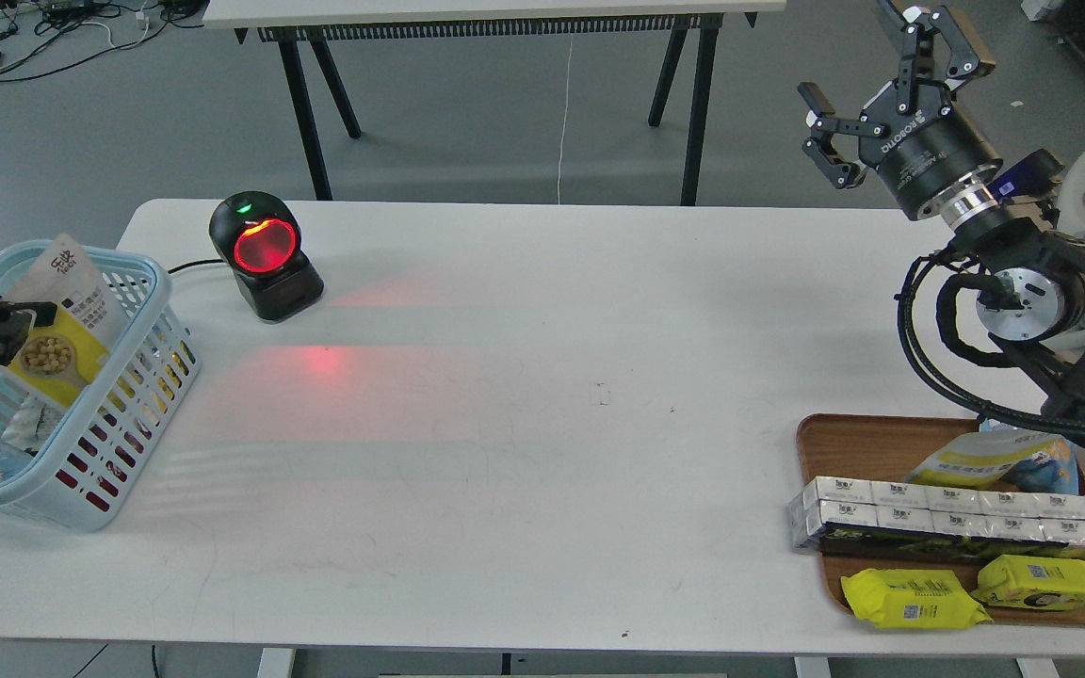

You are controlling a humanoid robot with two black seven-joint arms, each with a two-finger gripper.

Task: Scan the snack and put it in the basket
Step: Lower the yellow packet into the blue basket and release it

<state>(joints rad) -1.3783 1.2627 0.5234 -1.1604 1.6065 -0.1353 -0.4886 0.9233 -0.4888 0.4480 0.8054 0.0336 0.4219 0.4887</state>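
The snack [67, 315], a small pouch with a silver-grey top and a yellow lower part showing round nuts, hangs tilted inside the light blue basket [119, 438] at the table's left edge. Its lower end is down among the packs lying in the basket. My left gripper [13, 331] comes in from the left edge and is shut on the pouch's left side, over the basket. My right gripper [882, 75] is open and empty, raised high above the table's far right corner.
A black barcode scanner [265, 254] with a glowing red window stands at the back left, right of the basket. A wooden tray [858, 438] at the front right holds a white-yellow-blue bag [995, 459], boxed cartons [962, 518] and two flat yellow packs [914, 600].
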